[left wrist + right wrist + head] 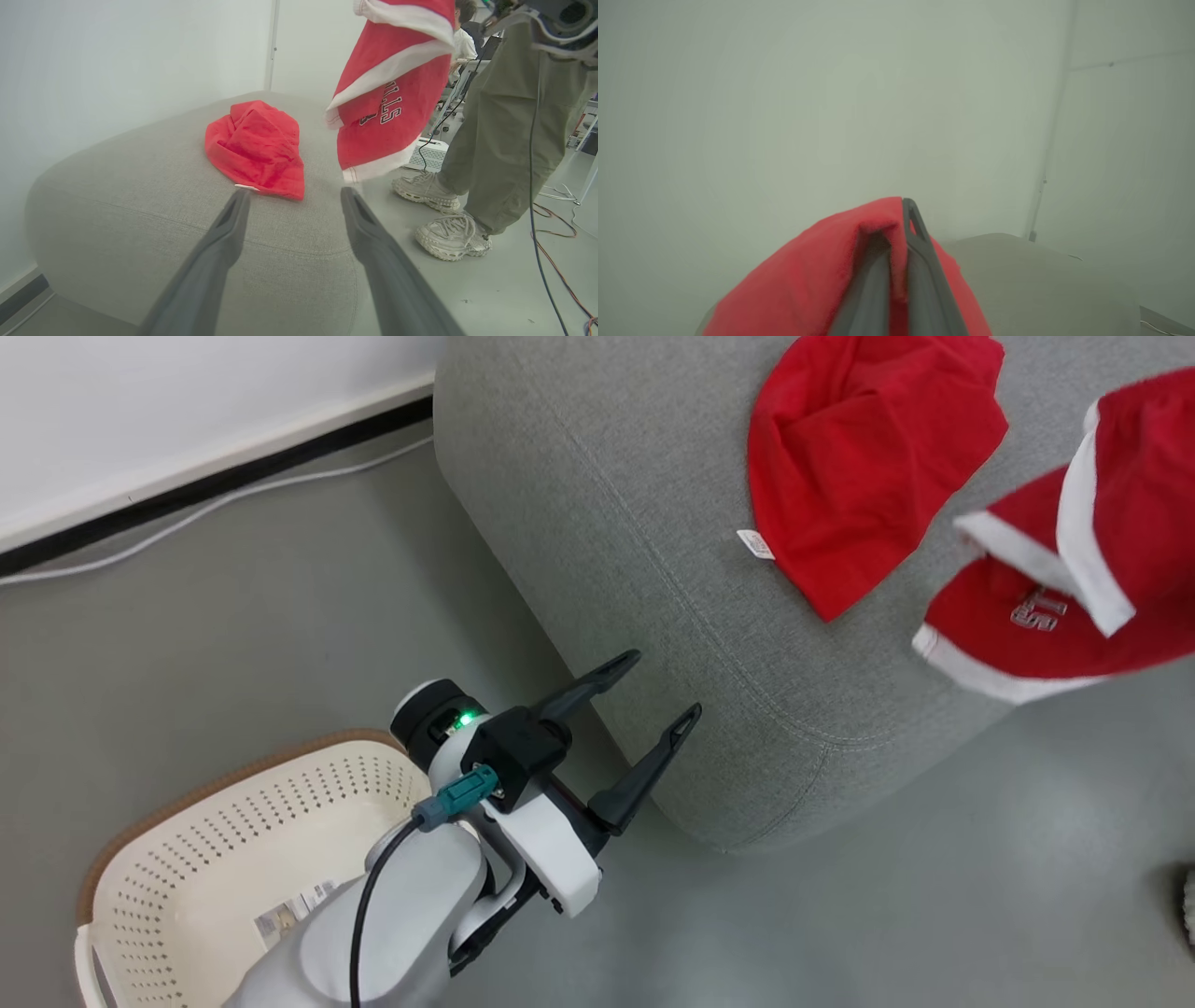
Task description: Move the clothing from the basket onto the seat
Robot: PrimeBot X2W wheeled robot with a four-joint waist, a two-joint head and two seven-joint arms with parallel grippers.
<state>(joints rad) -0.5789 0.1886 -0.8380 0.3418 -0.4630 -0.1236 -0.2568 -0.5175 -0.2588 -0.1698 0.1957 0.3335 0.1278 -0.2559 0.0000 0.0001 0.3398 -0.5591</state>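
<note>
While the trimmed red garment (1018, 644) hangs in the air from our right fingers (924, 280), which are clamped together on a fold of it, we judge the task a little past halfway; the plain red garment (859, 457) already lies crumpled on the seat (607, 504), its small white tag showing; the basket (233, 775) on the floor (233, 616) shows a bare base with a sticker wherever our forearm does not hide it, so we reckon nothing is left inside; what remains is to lower the held piece, which dangles by the seat's outer edge, and let it go. Our left fingers (624, 795) stand wide apart and hold nothing, near the seat's rounded corner; the seat is broad grey woven fabric with a stitched seam; the floor is smooth and grey; a white wall (140, 411) with a dark skirting (233, 476) runs behind; a person (495, 116) in olive trousers and pale shoes stands just beside the seat.
</note>
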